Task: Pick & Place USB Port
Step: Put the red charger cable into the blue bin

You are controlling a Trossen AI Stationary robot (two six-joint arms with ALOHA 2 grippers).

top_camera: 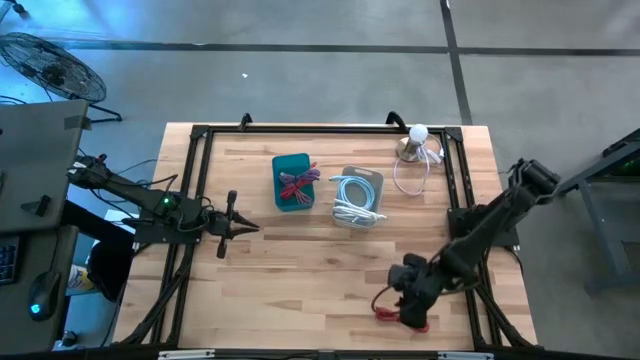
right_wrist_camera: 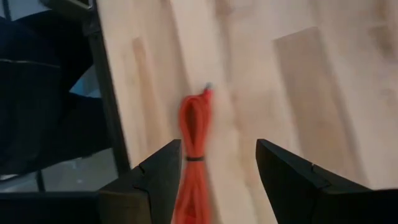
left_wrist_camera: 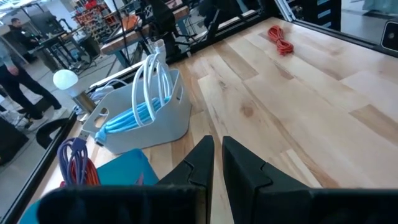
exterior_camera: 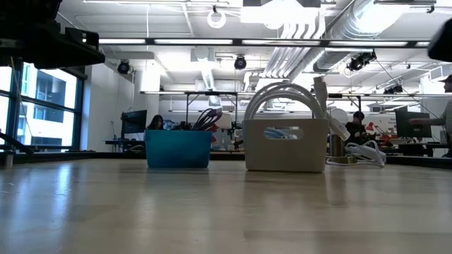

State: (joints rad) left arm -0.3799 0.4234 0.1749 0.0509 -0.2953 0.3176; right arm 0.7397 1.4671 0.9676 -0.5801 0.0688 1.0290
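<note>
Red cable on the wooden table, waiting to be picked up.

At the left of the high view, the left gripper (top_camera: 243,226) waits over the table with its jaws almost together, holding nothing. In the middle, near the top, the blue bin (top_camera: 291,183) holds red and purple cables, and just beside it the white bin (top_camera: 358,197) holds coiled white and blue cables. At the lower right, the right gripper (right_wrist_camera: 216,163) hangs over the bundled red cable (right_wrist_camera: 194,152) with its jaws about half open, likely so it can close around it.
</note>
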